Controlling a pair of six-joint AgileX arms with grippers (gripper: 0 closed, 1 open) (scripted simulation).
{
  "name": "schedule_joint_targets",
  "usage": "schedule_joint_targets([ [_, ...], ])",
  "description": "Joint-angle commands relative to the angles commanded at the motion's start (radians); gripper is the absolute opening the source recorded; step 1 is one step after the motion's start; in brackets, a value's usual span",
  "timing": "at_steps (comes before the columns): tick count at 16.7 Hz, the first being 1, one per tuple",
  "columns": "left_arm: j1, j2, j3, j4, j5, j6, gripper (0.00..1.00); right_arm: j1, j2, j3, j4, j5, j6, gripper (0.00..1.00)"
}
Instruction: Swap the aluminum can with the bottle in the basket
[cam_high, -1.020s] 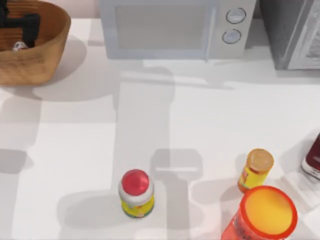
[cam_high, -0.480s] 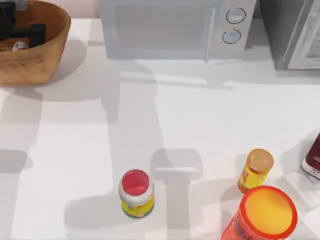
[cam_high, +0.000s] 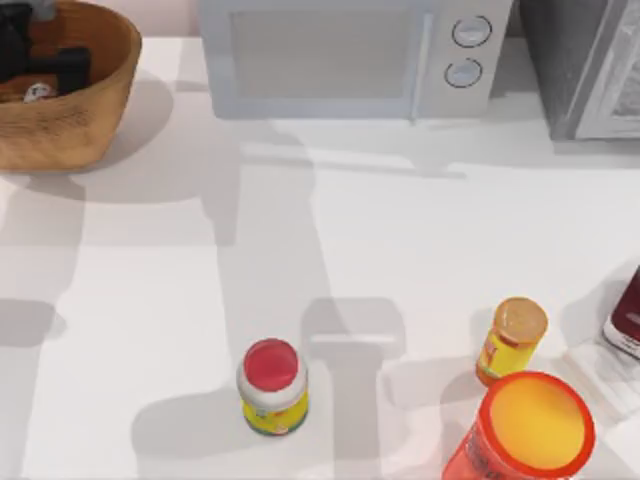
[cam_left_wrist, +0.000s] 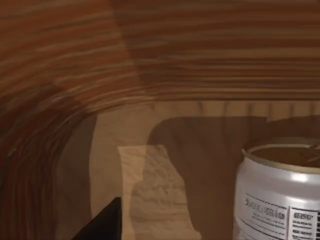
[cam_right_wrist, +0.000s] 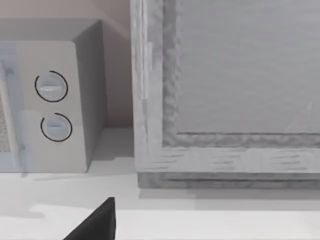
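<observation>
Our left gripper (cam_high: 40, 65) hangs inside the basket (cam_high: 95, 110), finger spread unreadable, holding nothing we can see; the aluminum can (cam_left_wrist: 280, 192) stands upright beside it.

A white worktop (cam_high: 420, 250) is spreading across the scene, catching soft grey shadows under light from above. A pale microwave (cam_high: 340, 55) with two round dials (cam_high: 468, 50) is sitting along the back edge, a grey framed appliance (cam_high: 590, 65) is standing at the back right, and a pinkish wall (cam_right_wrist: 115, 10) is showing behind them.
</observation>
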Motion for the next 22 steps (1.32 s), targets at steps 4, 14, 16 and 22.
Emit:
schedule_joint_targets([
  [4, 0.0, 0.0, 0.0, 0.0, 0.0, 0.0, 0.55, 0.0, 0.0, 0.0, 0.0, 0.0, 0.0, 1.0],
  [14, 0.0, 0.0, 0.0, 0.0, 0.0, 0.0, 0.0, 0.0, 0.0, 0.0, 0.0, 0.0, 0.0, 1.0],
  [16, 0.0, 0.0, 0.0, 0.0, 0.0, 0.0, 0.0, 0.0, 0.0, 0.0, 0.0, 0.0, 0.0, 1.0],
  [22, 0.004, -0.037, -0.006, -0.009, -0.009, -0.001, 0.0, 0.0, 0.0, 0.0, 0.0, 0.0, 0.0, 1.0],
])
